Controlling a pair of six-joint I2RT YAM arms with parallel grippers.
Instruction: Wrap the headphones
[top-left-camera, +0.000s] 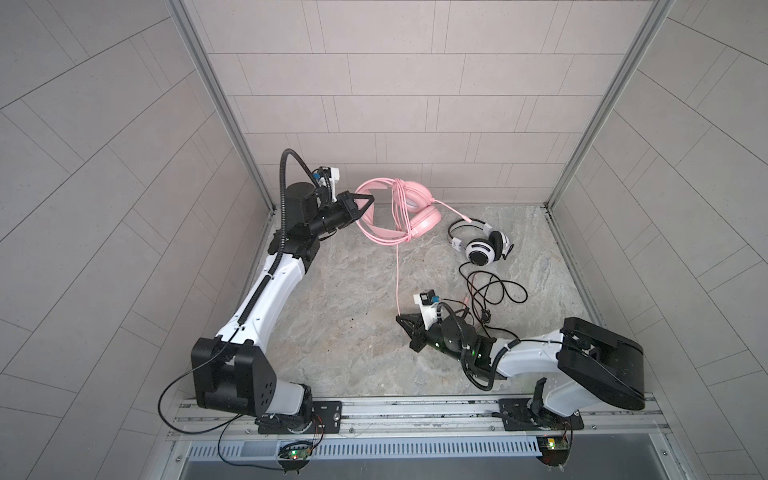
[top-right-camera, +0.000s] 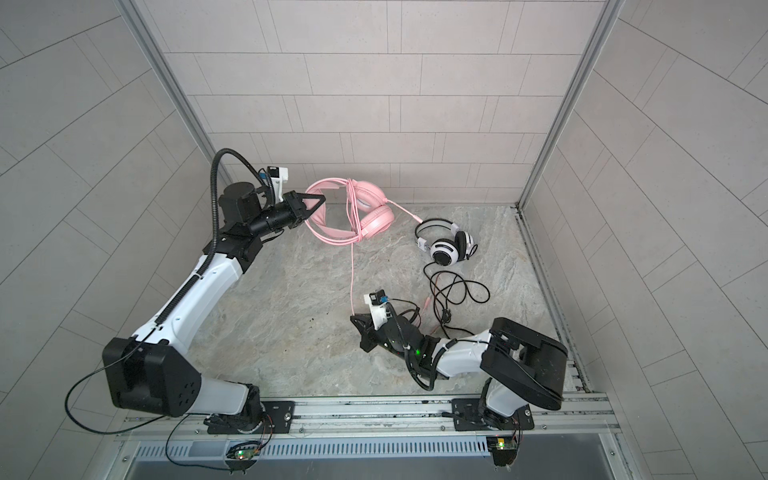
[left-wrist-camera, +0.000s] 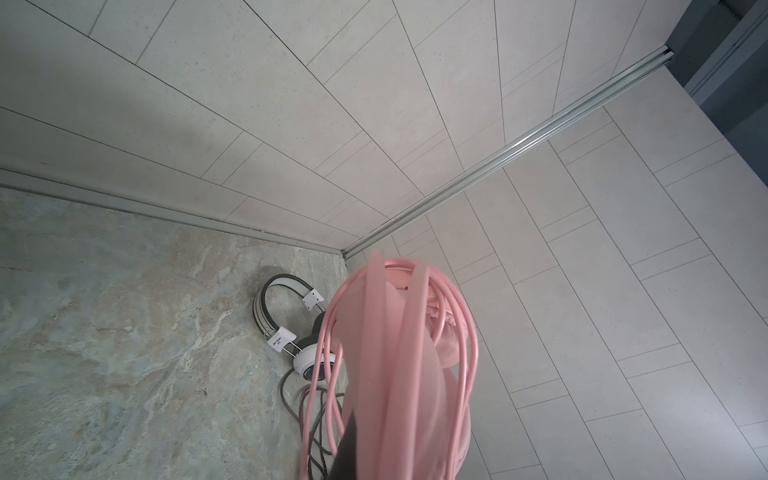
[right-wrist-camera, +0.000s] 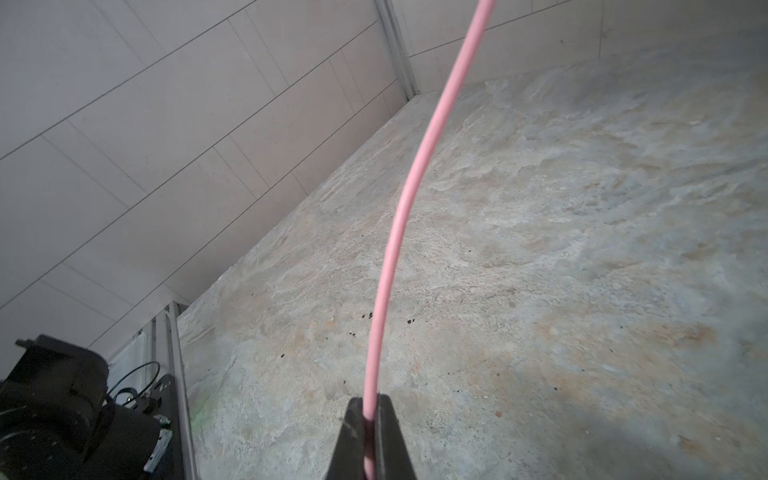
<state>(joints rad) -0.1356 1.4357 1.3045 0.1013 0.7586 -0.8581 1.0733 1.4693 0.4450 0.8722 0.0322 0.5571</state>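
Observation:
The pink headphones (top-left-camera: 424, 216) (top-right-camera: 376, 216) hang above the back of the table, with my left gripper (top-left-camera: 369, 200) (top-right-camera: 321, 199) shut on their headband. In the left wrist view the pink band (left-wrist-camera: 399, 353) fills the space between the jaws, and only one dark finger (left-wrist-camera: 348, 449) shows. Several turns of the pink cable (top-left-camera: 398, 270) wrap the headband. One strand runs straight down to my right gripper (top-left-camera: 400, 320) (right-wrist-camera: 370, 405), which is shut on it low over the table. The white-and-black headphones (top-left-camera: 482, 251) (top-right-camera: 446, 251) lie at the back right, with their black cable (top-left-camera: 494, 291) in loose loops.
The black cable loops lie just behind my right wrist. The tiled back wall (top-left-camera: 374, 124) stands close behind the pink headphones. A metal rail (top-left-camera: 415, 409) runs along the table's front edge. The left arm's base (right-wrist-camera: 62, 407) shows in the right wrist view.

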